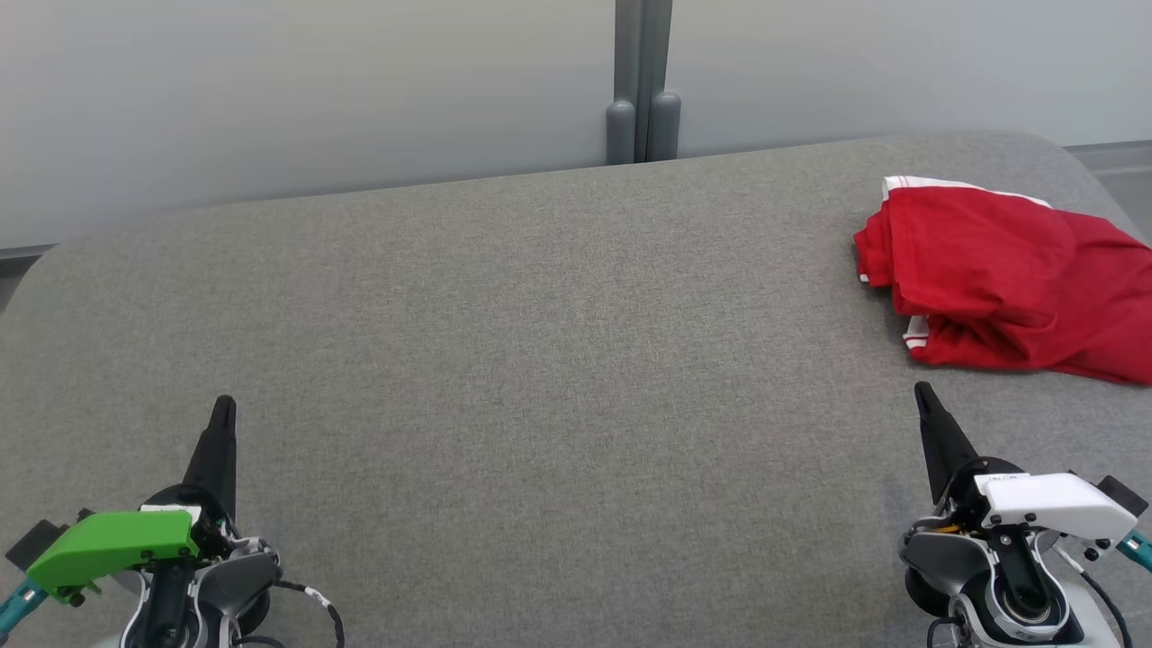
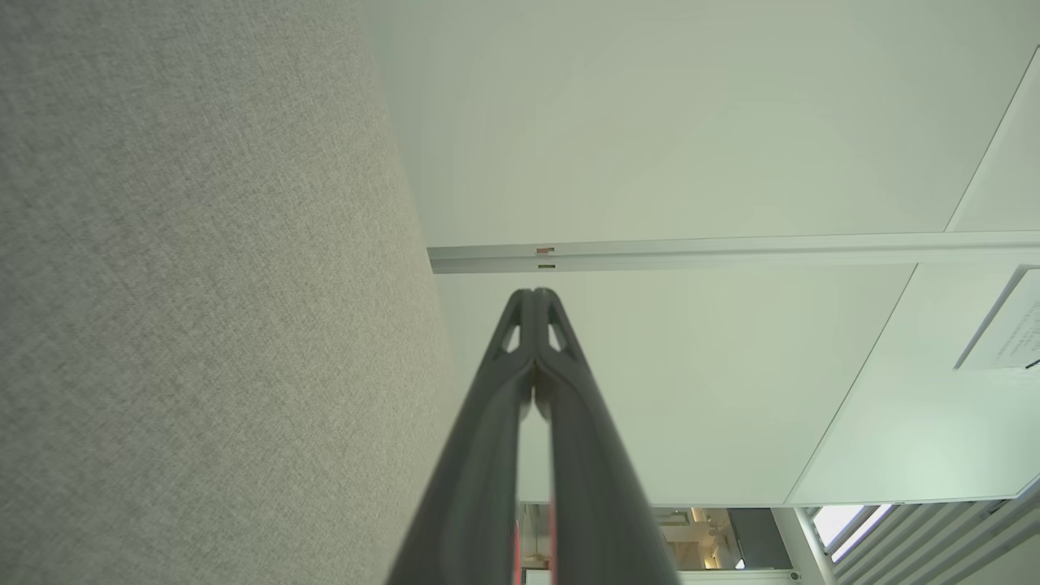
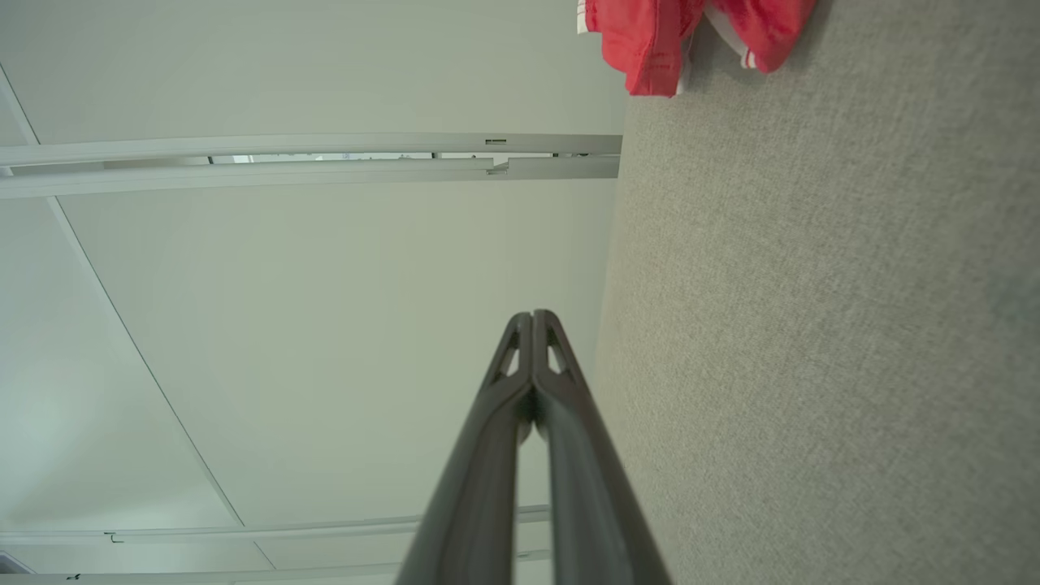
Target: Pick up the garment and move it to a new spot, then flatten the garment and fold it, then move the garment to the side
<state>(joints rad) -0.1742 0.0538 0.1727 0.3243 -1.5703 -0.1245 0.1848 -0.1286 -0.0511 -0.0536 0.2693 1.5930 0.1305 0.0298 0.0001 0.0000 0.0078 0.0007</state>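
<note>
Left pincer (image 1: pixel 223 405) and right pincer (image 1: pixel 921 391) sit pressed together; red garment (image 1: pixel 999 279) is cut off at right edge.

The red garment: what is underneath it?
The red garment lies bunched on the grey fabric surface, white trim showing at its edges. Whether anything sits beneath its folds is hidden.

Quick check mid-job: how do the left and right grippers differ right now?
The left gripper carries a green cover; the right gripper carries a white cover. The right gripper sits just short of the red garment; the left gripper is far across the grey surface from it. Both are shut, empty and pointing up the head view.
</note>
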